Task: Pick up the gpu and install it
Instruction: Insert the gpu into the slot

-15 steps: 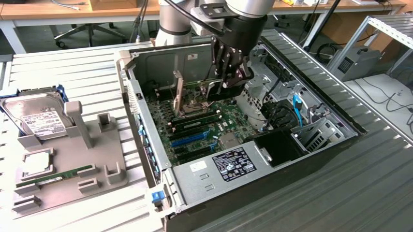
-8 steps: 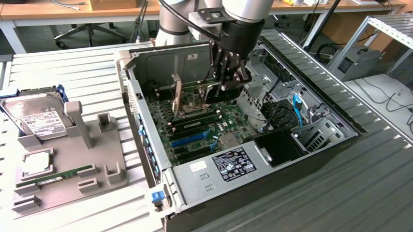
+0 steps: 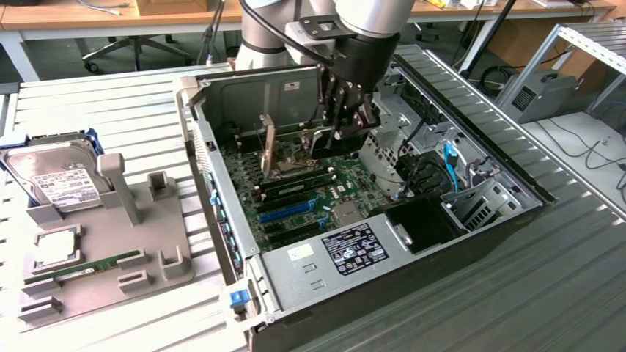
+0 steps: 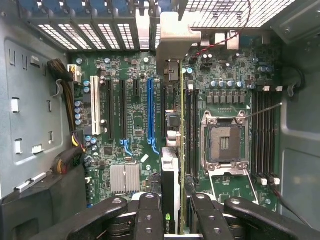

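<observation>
The hand (image 4: pixel 172 216) is clamped on the thin, black, flat gpu (image 4: pixel 170 172), held on edge between its fingers (image 4: pixel 149 220), above the green motherboard (image 4: pixel 135 125). Keep the card upright and its pale metal bracket (image 4: pixel 172 40) square to the slotted rear wall (image 4: pixel 90 30).
</observation>
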{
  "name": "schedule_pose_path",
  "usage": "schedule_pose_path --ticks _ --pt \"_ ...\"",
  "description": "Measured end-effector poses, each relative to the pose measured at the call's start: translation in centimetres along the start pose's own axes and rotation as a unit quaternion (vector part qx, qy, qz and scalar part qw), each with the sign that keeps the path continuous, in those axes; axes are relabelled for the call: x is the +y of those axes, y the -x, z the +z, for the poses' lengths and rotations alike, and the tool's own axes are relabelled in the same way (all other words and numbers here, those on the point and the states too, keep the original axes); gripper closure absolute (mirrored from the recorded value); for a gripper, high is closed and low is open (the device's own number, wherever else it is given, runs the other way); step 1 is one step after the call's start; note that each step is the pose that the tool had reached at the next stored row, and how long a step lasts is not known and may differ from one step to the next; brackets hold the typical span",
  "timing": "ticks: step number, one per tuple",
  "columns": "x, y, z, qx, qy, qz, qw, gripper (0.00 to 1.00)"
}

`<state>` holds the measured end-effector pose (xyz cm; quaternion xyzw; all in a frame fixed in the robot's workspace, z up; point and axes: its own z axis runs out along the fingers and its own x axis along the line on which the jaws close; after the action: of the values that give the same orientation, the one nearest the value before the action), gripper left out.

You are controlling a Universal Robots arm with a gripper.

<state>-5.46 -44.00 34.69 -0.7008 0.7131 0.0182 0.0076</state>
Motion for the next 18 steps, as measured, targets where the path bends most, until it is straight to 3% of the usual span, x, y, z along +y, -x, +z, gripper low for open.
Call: schedule_pose_path --ticks 13,18 --pt "0.03 -0.03 0.47 -0.0001 0.0000 0.000 1.0000 0.73" --pt "0.02 -0.52 0.44 0.0000 0.0000 0.000 1.0000 0.73"
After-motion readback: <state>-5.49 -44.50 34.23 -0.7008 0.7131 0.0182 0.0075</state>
